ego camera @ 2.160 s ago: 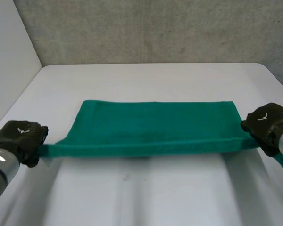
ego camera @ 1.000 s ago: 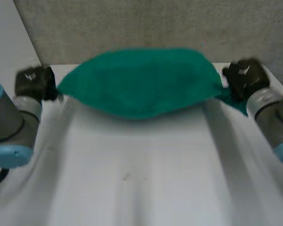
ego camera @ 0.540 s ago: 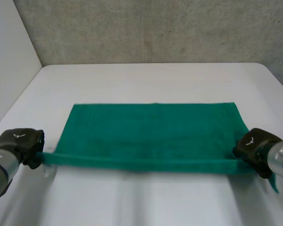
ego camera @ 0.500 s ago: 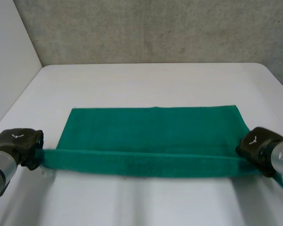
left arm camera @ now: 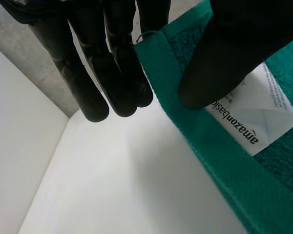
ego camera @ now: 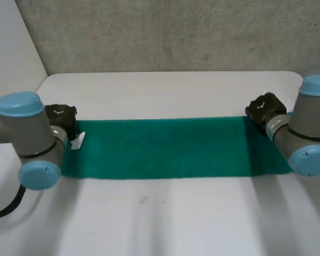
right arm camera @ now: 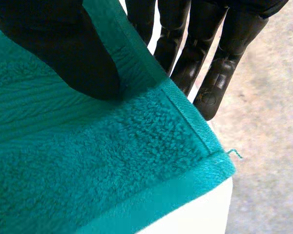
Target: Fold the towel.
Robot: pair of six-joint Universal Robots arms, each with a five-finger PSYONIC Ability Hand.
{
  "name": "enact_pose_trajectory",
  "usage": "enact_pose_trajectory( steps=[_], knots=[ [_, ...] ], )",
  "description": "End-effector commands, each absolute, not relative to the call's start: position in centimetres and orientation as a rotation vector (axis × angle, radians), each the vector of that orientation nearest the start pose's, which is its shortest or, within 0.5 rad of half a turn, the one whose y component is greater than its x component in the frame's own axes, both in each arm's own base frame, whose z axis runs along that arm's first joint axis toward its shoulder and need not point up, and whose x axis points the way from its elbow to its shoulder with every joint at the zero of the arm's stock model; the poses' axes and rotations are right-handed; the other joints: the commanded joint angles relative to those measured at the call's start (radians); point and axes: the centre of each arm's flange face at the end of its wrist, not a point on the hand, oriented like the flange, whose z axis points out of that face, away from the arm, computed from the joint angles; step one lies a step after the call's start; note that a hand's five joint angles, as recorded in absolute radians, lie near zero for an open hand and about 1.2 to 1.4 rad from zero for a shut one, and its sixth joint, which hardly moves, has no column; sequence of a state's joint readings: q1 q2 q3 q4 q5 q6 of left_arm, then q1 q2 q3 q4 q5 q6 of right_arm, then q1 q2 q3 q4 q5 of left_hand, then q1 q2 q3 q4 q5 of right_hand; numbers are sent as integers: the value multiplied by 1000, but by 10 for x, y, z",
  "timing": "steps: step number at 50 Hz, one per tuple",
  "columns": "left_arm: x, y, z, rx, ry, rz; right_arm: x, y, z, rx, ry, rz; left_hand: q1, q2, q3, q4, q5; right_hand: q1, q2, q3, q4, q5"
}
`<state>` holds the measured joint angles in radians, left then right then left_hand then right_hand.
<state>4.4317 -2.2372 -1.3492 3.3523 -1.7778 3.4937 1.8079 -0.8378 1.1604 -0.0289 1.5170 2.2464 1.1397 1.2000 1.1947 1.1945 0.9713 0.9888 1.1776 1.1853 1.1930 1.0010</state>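
White table [ego camera: 165,224] before a grey concrete wall [ego camera: 176,32], seen from the head view.

The left hand [ego camera: 60,114] sits at the far left corner of the towel [ego camera: 165,146]. In its wrist view, the straight fingers [left arm camera: 112,73] lie on one side of the towel's hem [left arm camera: 219,165] and the thumb [left arm camera: 234,44] on the other, so the hem is pinched between them. The thumb tip rests at the edge of a white printed label [left arm camera: 256,112] sewn to the towel just beside that corner. The label [ego camera: 77,140] also shows in the head view, next to the left arm [ego camera: 26,133].

The right hand [ego camera: 263,107] sits at the far right corner. In its wrist view, the thumb [right arm camera: 63,44] presses on the terry surface [right arm camera: 88,161] with straight fingers [right arm camera: 219,63] under the hem. This hand also pinches the cloth, and the corner itself juts past the fingertips.

The green towel, its far edge held up in the air, stretches as a long, narrow band across the middle of the table, between the two hands. Its right end passes behind the right arm [ego camera: 309,133].
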Motion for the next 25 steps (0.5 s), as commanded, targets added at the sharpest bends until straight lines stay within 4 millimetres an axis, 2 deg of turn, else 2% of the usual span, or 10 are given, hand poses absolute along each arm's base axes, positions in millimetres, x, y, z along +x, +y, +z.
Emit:
enact_pose_trajectory(
  steps=[1,3,5,6,8,9,14,18,21,25],
  knots=[
    [-230,-391,136,523,2207,-1862,244,-418,135,-1560,2340,-2112,257,196,202,202,250,407,219,211,203,221],
    [-233,-397,135,510,2174,-1912,246,-421,132,-1551,2335,-2121,257,196,202,202,250,407,219,211,203,221],
    [-235,-399,133,507,2155,-1951,248,-423,131,-1548,2330,-2130,257,196,202,202,250,-310,-499,-506,-514,-497],
    [-242,-399,133,527,2136,-2003,249,-425,131,-1540,2337,-2139,-290,-350,-344,-344,-296,-814,-1003,-1011,-1018,-1001],
    [-249,-396,132,562,2127,-2037,248,-426,132,-1508,2356,-2151,-909,-969,-964,-964,-915,-814,-1003,-1011,-1018,-1001],
    [-252,-395,133,580,2123,-2055,248,-426,132,-1508,2357,-2152,-965,-1025,-1020,-1020,-971,-814,-1003,-1011,-1018,-1001],
    [-258,-386,140,619,2095,-2127,245,-422,138,-1318,2395,-2128,-953,-1013,-1008,-1007,-959,-814,-1003,-1011,-1018,-1001],
    [-255,-379,150,608,2095,-2130,236,-412,167,-1109,2394,-2133,-958,-1019,-1013,-1013,-965,-814,-1003,-1011,-1018,-1001],
    [-252,-370,155,610,2103,-2123,231,-374,183,-956,2372,-2005,-961,-1022,-1016,-1016,-968,-814,-1003,-1011,-1018,-1001],
    [-243,-349,160,614,2132,-2092,215,-360,176,-952,2414,-1900,-961,-1022,-1016,-1016,-968,-814,-1003,-1011,-1018,-1001]
  ],
)
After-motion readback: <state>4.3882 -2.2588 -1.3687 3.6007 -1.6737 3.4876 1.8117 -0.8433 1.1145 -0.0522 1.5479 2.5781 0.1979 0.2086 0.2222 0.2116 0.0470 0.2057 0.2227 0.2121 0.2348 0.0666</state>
